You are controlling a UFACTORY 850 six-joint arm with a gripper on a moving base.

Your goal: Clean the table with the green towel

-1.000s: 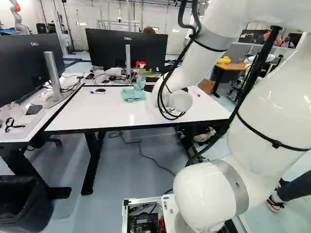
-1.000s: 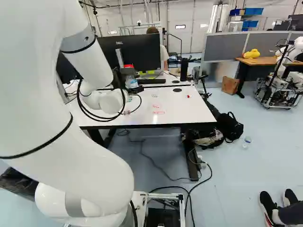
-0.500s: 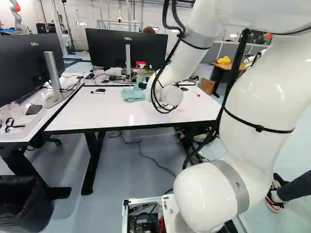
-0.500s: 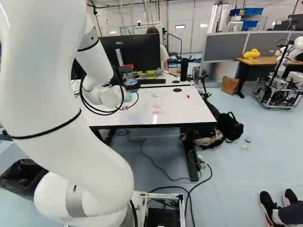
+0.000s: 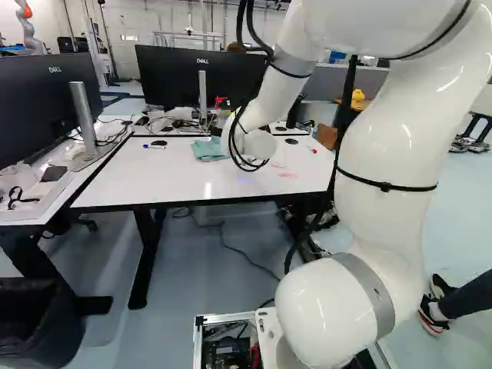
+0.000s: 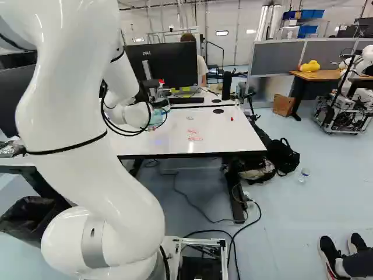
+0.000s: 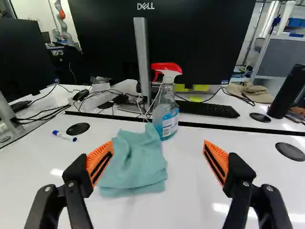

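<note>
Holding my empty jaws [image 7: 158, 154] wide open above the white table [image 7: 190, 200], likely to make room for the green towel [image 7: 136, 160], which lies rumpled ahead, beside a spray bottle [image 7: 167, 117], presumably placed together for wiping.

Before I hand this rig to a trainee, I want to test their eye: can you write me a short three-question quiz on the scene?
1. Multiple choice. What stands beside the green towel on the table?
A) a mug
B) a spray bottle
C) a stapler
2. True or false: the jaws are shut on the towel.
3. Fill in: in the right base view, the scribbles nearest the table's front edge are ____.

Key:
1. B
2. False; the jaws stand wide apart, with no towel gripped between them.
3. red
</note>
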